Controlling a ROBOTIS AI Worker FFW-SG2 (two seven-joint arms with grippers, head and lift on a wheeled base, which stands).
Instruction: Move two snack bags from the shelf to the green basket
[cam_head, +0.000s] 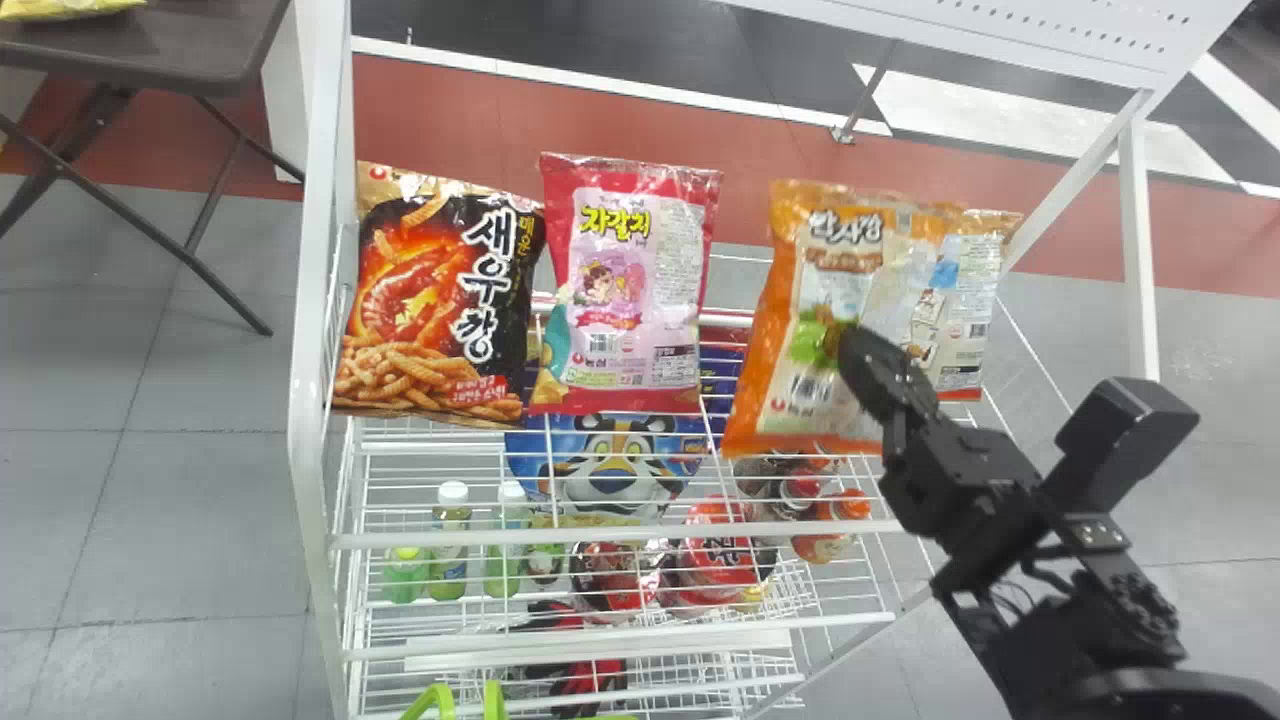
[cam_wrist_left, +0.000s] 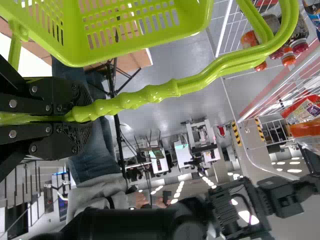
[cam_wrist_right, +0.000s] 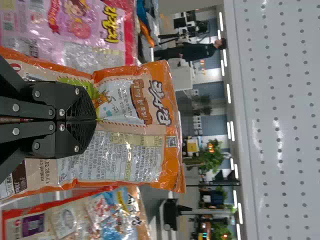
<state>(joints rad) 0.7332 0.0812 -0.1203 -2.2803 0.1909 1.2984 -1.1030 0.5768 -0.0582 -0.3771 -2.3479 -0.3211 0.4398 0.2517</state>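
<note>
Two jobs tbh: left gripper (cam_wrist_left: 82, 115) clamps the green basket handle (cam_wrist_left: 200, 83), probably for steadiness. Right gripper (cam_wrist_right: 95, 120) pinches the orange bag (cam_wrist_right: 130, 155) mid-face toward the shelf (cam_head: 600, 537)'s right edge, likely to take it off the shelf

The robot's black right arm (cam_head: 1060, 590) enters at the lower right corner of the head view and slants up toward the middle, with the right pincer (cam_head: 852, 360) at its end pointing up and to the left. In the right wrist view, that pincer's two flat black fingers (cam_wrist_right: 82, 102) are pressed close together. In the left wrist view, the left pincer (cam_wrist_left: 82, 114) has its two fingers closed, a narrow gap between them.
</note>
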